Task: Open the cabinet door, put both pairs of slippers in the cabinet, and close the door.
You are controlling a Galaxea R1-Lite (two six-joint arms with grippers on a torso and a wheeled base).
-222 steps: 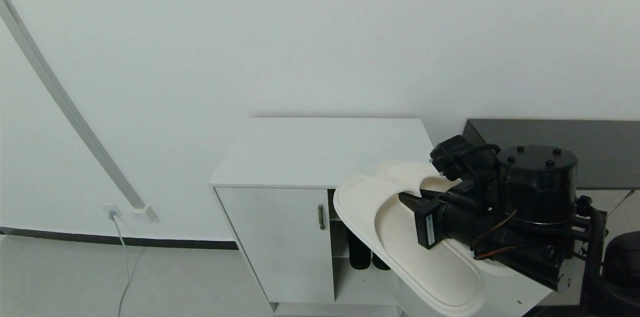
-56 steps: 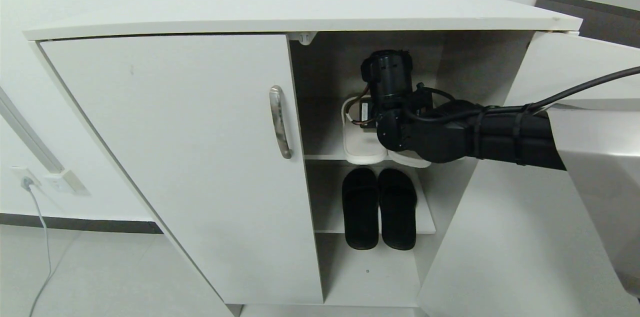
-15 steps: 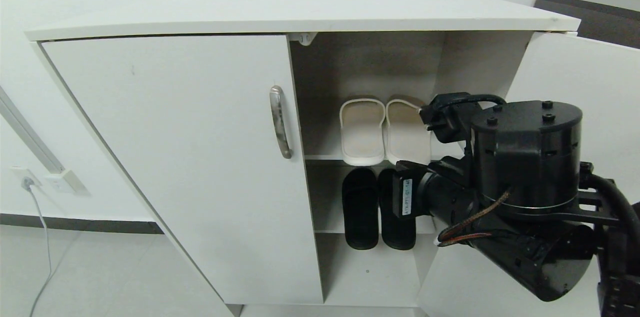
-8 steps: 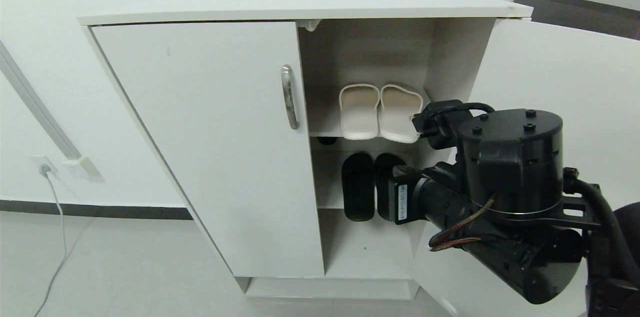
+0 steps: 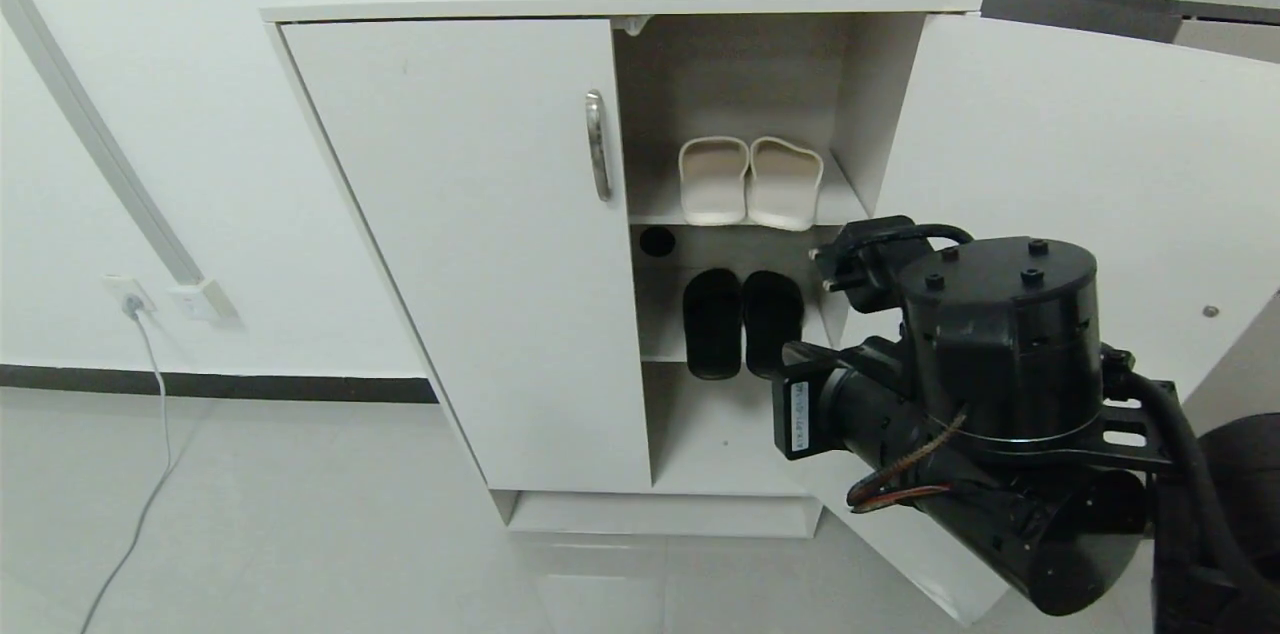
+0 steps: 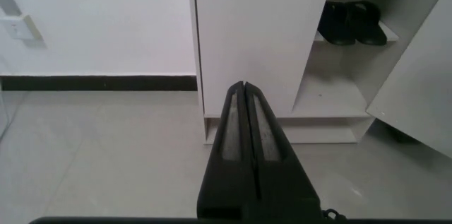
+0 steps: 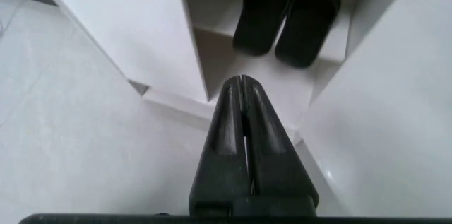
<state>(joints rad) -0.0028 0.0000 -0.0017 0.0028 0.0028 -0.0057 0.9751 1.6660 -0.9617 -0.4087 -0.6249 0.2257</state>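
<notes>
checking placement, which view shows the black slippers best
Right wrist view: the black slippers appear large and close, side by side. Head view shows them smaller and farther off; left wrist view, small and distant.

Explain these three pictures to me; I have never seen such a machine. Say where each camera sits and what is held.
It is a two-armed robot on wheels. The wide picture comes from a camera on its head, facing a white cabinet whose right door stands open. Inside, white slippers sit on the upper shelf, black slippers on the shelf below. The other two come from wrist cameras, looking along the left gripper and right gripper. Both are shut and hold nothing.
</notes>
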